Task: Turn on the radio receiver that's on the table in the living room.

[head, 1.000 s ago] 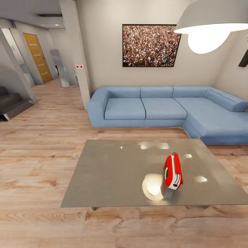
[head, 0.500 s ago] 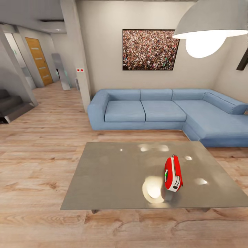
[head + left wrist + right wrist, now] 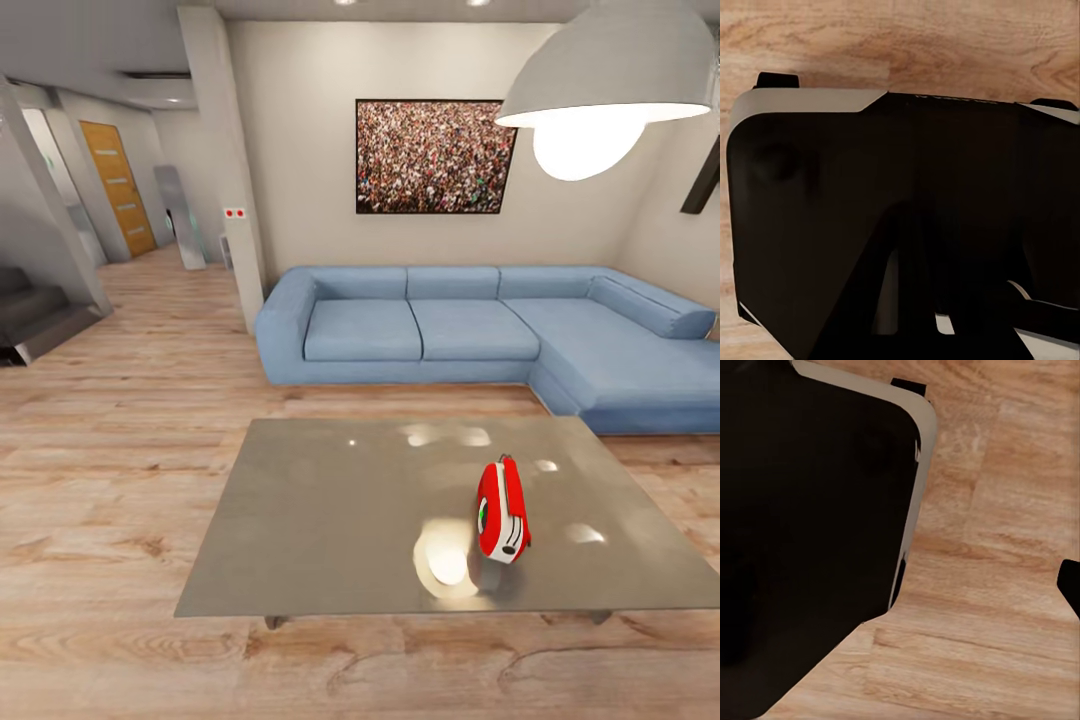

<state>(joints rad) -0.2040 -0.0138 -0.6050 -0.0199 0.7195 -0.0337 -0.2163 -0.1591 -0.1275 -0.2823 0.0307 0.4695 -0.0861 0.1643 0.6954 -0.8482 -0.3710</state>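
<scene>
Radio receiver (image 3: 502, 510) upright on table (image 3: 320, 520), about 1 o'clock from my head view, near front edge, dial face turned toward 9 o'clock. I judge right arm nearer. Both pincers' spread: cannot tell; wrist cams catch dark robot body over wood floor (image 3: 1005, 585).

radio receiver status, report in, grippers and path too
Radio receiver upright on the table, right of centre, near the front edge. Grippers: state cannot be told; wrist views show dark robot body over wood floor. Nothing else on the tabletop.
</scene>
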